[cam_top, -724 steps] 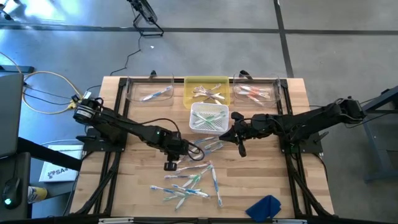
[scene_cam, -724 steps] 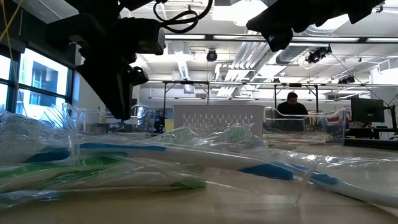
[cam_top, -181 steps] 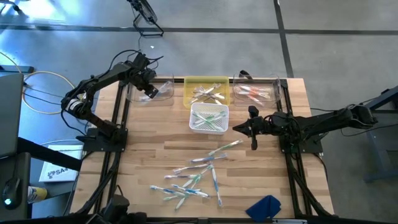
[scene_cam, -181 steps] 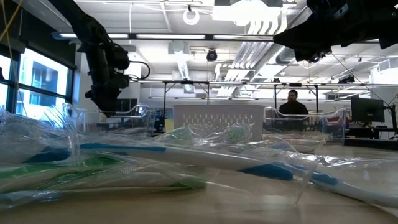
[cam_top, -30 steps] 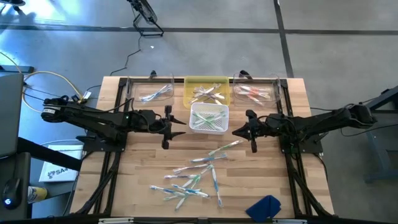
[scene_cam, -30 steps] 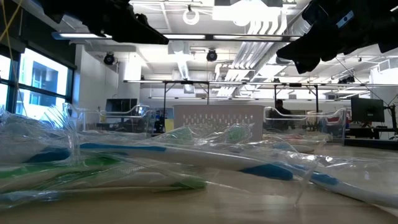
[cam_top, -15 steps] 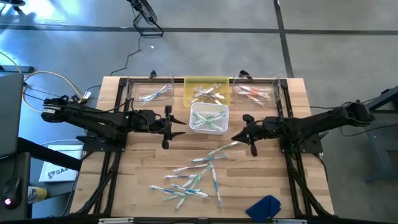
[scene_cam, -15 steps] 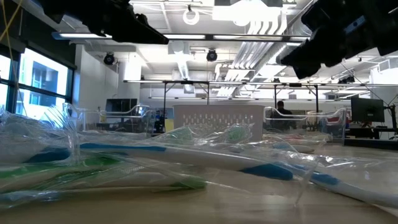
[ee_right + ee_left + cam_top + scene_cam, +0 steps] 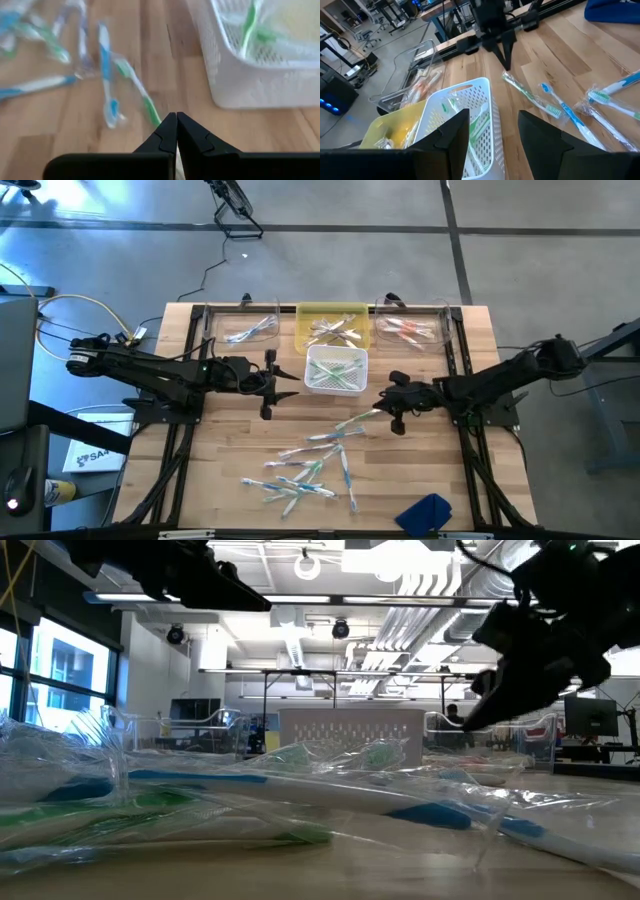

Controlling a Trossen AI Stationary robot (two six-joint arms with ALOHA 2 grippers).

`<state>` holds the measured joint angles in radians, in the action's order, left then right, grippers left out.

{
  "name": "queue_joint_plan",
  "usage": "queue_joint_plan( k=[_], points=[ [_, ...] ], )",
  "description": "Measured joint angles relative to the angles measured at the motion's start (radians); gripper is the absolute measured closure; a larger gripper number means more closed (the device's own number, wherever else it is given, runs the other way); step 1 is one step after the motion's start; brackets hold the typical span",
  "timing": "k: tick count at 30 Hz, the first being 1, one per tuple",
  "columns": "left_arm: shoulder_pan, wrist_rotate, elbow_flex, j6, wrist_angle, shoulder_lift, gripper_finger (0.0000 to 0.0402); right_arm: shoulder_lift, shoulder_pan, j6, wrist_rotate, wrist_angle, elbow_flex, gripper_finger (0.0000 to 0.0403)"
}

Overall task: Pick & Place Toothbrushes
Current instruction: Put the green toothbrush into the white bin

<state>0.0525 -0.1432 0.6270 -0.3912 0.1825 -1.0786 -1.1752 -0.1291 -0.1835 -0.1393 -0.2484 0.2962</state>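
Beside the white basket (image 9: 336, 370), right end effector (image 9: 394, 418) clenched over green toothbrush (image 9: 137, 89); left end effector (image 9: 268, 385) released.

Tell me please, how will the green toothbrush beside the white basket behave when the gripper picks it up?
The green toothbrush looks thin, so probably light and fairly stiff. It seems to lie in clear wrapping, so it may slip. The shut right gripper must open first.
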Motion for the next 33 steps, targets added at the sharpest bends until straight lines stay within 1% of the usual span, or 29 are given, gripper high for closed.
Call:
queue_joint_plan(
  k=[3,6,15,18,20,23,25,29,33],
  points=[
    [0.0,0.0,0.0,0.0,-0.002,0.0,0.0238,-0.037,0.0,-0.006,-0.001,0.006,0.0,0.0392],
    [0.0,0.0,0.0,0.0,-0.009,0.0,0.0238,-0.066,-0.002,-0.005,0.002,0.006,0.0,0.0372],
    [0.0,0.001,0.0,0.0,-0.03,0.0,0.0238,-0.141,-0.002,0.003,0.0,0.005,0.0,0.0262],
    [0.0,0.001,0.0,0.0,-0.028,0.0,0.0238,-0.182,-0.002,0.004,0.001,0.0,0.0,0.0238],
    [0.0,0.001,0.0,0.0,-0.029,0.0,0.0238,-0.211,-0.002,0.003,0.006,-0.009,0.0,0.023],
    [0.0,0.001,0.0,0.0,-0.028,0.0,0.0238,-0.243,-0.002,0.004,0.004,-0.027,0.002,0.0231],
    [0.0,0.001,0.0,0.0,-0.028,0.0,0.0238,-0.251,-0.002,0.004,0.003,-0.042,0.002,0.0239],
    [0.0,0.002,0.0,0.0,-0.028,0.0,0.0238,-0.254,-0.002,0.015,0.005,-0.069,0.002,0.027],
    [0.0,0.002,0.0,0.0,-0.028,0.0,0.0238,-0.255,-0.002,0.027,0.014,-0.078,0.002,0.0312]
  ],
)
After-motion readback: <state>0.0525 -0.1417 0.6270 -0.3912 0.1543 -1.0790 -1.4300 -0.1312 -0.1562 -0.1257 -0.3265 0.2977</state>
